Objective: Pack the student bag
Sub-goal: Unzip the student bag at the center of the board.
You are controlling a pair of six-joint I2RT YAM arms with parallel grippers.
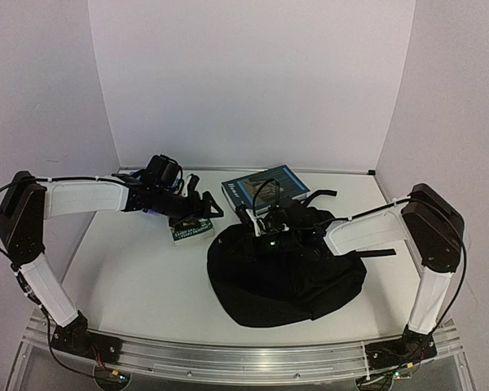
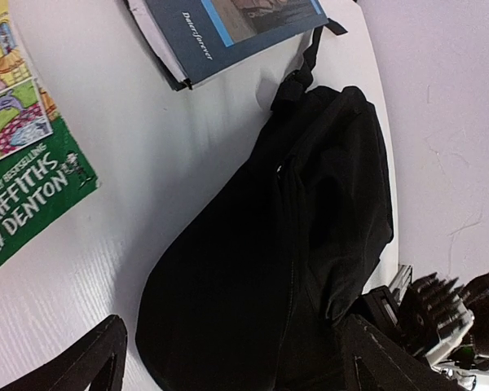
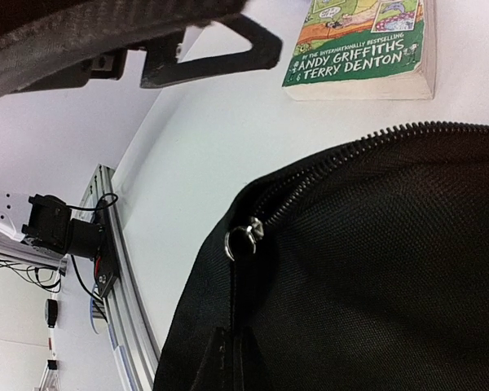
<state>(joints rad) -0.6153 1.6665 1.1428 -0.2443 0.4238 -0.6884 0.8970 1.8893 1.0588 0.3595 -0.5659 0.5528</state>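
The student bag (image 1: 285, 277) lies slumped on its side on the table (image 1: 138, 277), right of centre and just ahead of the right arm. It is black, soft woven fabric, sagging flat rather than bulging, with a strap trailing toward the back wall. In the right wrist view a zip (image 3: 342, 155) runs along its upper edge, and its teeth look parted as far as I can follow them (a small metal pull ring (image 3: 243, 236) sits at the near end). I judge the packing hardly begun: the mouth is unzipped, but I cannot tell whether anything is inside.

Two books lie outside the bag. The green paperback (image 1: 191, 230) sits just beside its left edge, and the blue book (image 1: 265, 189) rests behind it, near the back wall. Both would have to go in, and I think the zip is already open.

The right gripper (image 1: 263, 228) is down on the bag's upper left edge with its fingers (image 3: 228, 358) pressed together; whether they pinch fabric I cannot tell. The left gripper (image 1: 200, 204) hangs over the green paperback, fingers spread wide and holding nothing.
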